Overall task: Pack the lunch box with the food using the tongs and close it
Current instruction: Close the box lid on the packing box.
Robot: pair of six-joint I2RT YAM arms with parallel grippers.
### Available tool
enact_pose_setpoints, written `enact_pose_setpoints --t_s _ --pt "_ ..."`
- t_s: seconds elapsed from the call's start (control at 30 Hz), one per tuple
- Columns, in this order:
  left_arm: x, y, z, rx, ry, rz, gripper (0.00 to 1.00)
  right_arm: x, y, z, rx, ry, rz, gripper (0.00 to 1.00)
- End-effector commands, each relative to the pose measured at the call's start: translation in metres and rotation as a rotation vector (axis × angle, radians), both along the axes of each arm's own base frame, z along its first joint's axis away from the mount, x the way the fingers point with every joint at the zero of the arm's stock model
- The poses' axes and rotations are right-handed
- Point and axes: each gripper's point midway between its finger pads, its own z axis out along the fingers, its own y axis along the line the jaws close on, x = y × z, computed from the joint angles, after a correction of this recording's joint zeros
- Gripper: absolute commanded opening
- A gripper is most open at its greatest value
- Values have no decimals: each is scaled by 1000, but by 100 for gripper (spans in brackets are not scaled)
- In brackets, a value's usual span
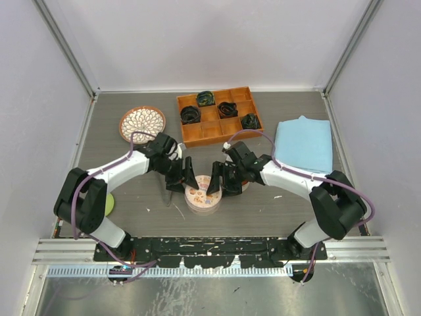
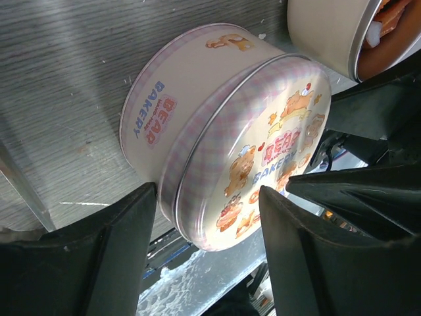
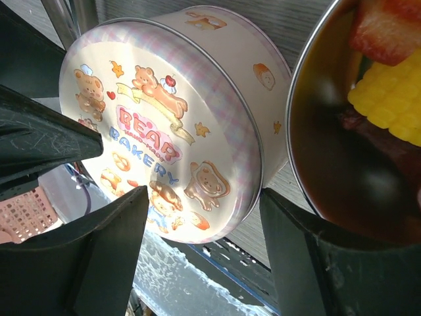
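1. My read of the step: a two-arm grab on the lidded tin (image 2: pixel 197 112). The food (image 3: pixel 389 99) sits in an open tin (image 2: pixel 322 33) just right of it, so the lid (image 3: pixel 131 125) probably has to come off before packing. It could also be a press-shut; I can't settle which.
2. Left gripper (image 2: pixel 207 191): fingers (image 2: pixel 99 263) are well apart and hold nothing. They sit at the lidded tin's left side, either side of the lid edge. Can't tell whether they touch it.
3. Right gripper (image 3: pixel 204 194): same from the tin's right side, with a wide gap and nothing held.
4. To do it well:
   - One gripper pins the body below the lid seam, and the other takes the lid rim only.
   - Pull straight off with no tilt.
   - Use a light squeeze. The painted metal looks slick, and a pinched thin wall may bind the lid.
5. Risks:
   - The right arm hangs over the open tin, and a nudge could spill it.
   - The two shiny bars just left of the lidded tin look like the tongs (image 3: pixel 85 14). Keep the left fingers off them.
6. Hidden or unclear:
   - In the top view the arms cover most of the open tin and the tongs.
   - Can't tell whether the two tins touch.
   - The contents of the lidded tin are unseen.
   - The open tin is cropped in both wrist views, so the amount of food is unknown.
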Motion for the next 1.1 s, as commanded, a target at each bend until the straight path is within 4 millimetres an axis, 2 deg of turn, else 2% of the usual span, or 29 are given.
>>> enact_pose_setpoints --t_s 0.0,0.2,0.4,0.5,0.77,0.93,1.07 --pt "-2 0 13 -20 -34 -3 64 7 17 14 37 -63 49 73" --pt "-7 8 12 16 -27 12 64 22 6 8 -66 -128 24 75" --pt "-14 13 14 20 -32 43 62 27 10 10 -68 -160 63 76" --pt "-17 13 12 2 -21 80 61 23 11 9 -58 -150 92 75" --pt "-24 13 -1 -38 20 201 51 12 15 6 -33 -132 159 71" --pt "-26 17 -10 -42 17 251 51 6 17 4 -25 -123 179 72" --pt "-17 15 -5 -35 -9 250 52 10 10 -10 -82 -115 133 72"
